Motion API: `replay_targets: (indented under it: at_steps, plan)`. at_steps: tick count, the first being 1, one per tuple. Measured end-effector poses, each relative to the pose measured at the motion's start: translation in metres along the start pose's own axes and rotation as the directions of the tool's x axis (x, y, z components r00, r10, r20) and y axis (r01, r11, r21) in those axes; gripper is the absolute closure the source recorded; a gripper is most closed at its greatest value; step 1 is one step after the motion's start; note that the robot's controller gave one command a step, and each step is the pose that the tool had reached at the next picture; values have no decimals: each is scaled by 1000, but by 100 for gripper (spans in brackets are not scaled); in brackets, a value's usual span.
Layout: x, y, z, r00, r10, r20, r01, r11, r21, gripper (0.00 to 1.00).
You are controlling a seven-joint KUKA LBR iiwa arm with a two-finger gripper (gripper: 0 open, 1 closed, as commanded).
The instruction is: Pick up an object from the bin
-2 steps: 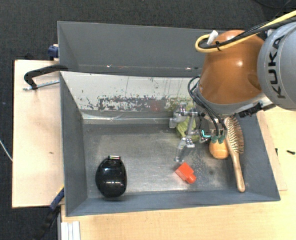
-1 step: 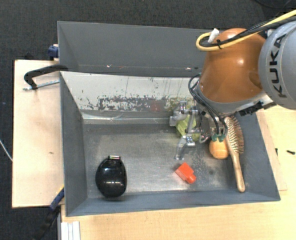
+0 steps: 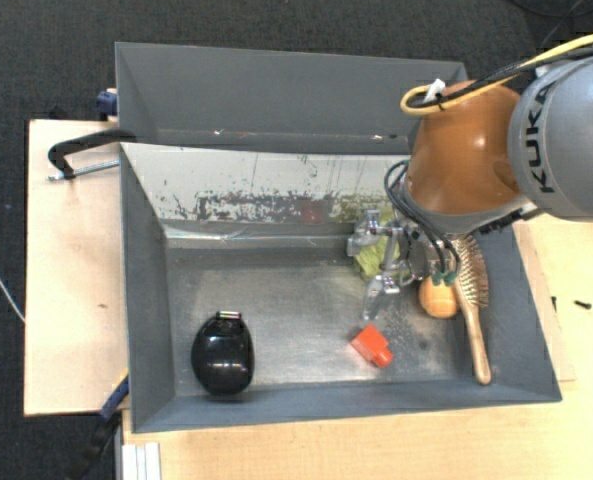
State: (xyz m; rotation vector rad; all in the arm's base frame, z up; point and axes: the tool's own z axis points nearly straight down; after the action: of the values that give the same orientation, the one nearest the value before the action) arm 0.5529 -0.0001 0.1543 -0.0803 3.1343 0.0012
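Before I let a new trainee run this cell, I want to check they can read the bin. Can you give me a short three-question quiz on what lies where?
1. True or false: the black rounded object lies near the front left corner of the bin, apart from the other things.
2. Which thing lies closest to the gripper, just below it in the view? A) the small red-orange block B) the wooden brush C) the black rounded object
3. Fill in: the orange egg-shaped thing lies on the view's ____ side of the wooden brush.

Key: 1 true; 2 A; 3 left.
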Motion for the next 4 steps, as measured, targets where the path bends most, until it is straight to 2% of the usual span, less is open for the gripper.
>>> replay_targets:
  at_steps: [1, 2, 3, 4]
  plan:
    - [-40, 35, 80, 993, -118, 3, 118, 993, 0, 0]
    - [-43, -25, 82, 995, -99, 6, 99, 995, -4, 0]
    - [-42, -42, 69, 995, -97, 1, 97, 995, 1, 0]
    - [-45, -71, 81, 982, -187, -1, 187, 982, -10, 100]
